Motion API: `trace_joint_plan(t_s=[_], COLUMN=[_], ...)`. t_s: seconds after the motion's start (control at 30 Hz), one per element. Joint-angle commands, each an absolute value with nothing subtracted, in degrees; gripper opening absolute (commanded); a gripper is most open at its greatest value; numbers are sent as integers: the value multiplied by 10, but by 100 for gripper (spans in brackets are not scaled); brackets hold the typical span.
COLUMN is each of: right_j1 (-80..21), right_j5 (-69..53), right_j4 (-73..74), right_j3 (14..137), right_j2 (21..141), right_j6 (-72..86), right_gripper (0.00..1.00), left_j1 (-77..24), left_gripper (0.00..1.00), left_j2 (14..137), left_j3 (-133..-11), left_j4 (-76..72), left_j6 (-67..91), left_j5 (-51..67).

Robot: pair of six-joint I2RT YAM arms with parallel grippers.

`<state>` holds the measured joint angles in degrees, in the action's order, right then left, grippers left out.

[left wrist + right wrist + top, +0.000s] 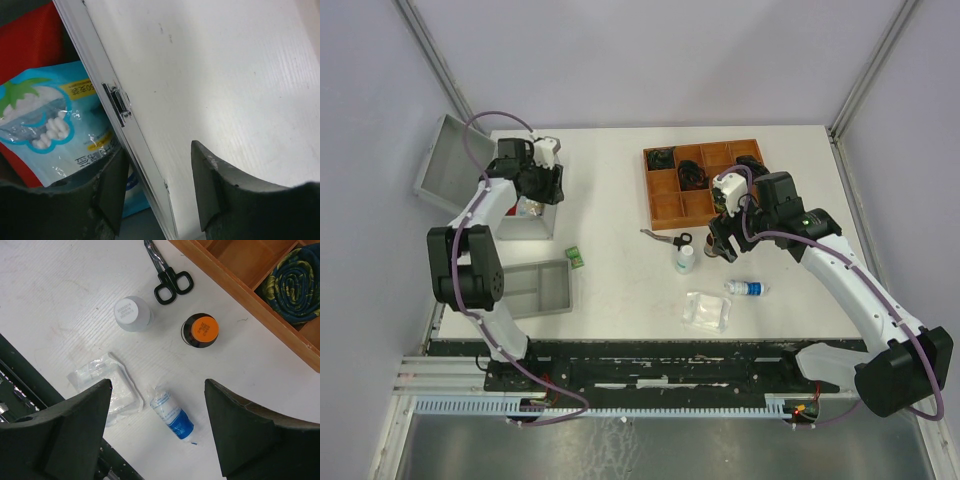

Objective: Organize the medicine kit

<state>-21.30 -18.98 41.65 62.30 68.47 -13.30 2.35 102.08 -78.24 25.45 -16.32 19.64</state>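
Observation:
The medicine kit [532, 222] is a silver-grey metal case at the table's left, its lid [444, 166] swung open to the left. My left gripper [541, 181] hovers over it, open and empty. In the left wrist view the left gripper [157, 187] straddles the case's right wall with the latch [118, 102]; a blue cotton packet [50, 125] and a red pouch [30, 45] lie inside. My right gripper [724, 236] is open and empty; in the right wrist view the right gripper [157, 420] hangs above a blue-and-white bottle [172, 415].
Under the right arm lie scissors [167, 275], a white-capped bottle [132, 313], an orange-capped brown bottle [200, 331] and a clear gauze packet [102, 385]. A wooden compartment tray [660, 185] stands behind. A grey insert tray [535, 288] and a small green item [575, 257] lie front left.

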Motion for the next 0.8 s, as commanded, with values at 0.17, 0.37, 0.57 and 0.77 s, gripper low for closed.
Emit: trace_joint_plan(t_s=[0.17, 0.37, 0.57, 0.77], right_j1=[-211, -212, -211, -211], right_j5=[-196, -196, -195, -194], right_j4=[409, 409, 408, 407], right_j3=[625, 624, 624, 623], right_j2=[675, 673, 673, 676], right_j6=[-135, -136, -136, -137], right_gripper=[84, 84, 84, 84], left_j1=[-87, -170, -194, -194], left_gripper=[44, 33, 25, 20], left_j2=[984, 998, 1015, 1001], left_j3=[-725, -736, -766, -752], left_j4=[242, 285, 323, 380], left_j6=[-218, -311, -394, -483], left_j5=[209, 148, 104, 62])
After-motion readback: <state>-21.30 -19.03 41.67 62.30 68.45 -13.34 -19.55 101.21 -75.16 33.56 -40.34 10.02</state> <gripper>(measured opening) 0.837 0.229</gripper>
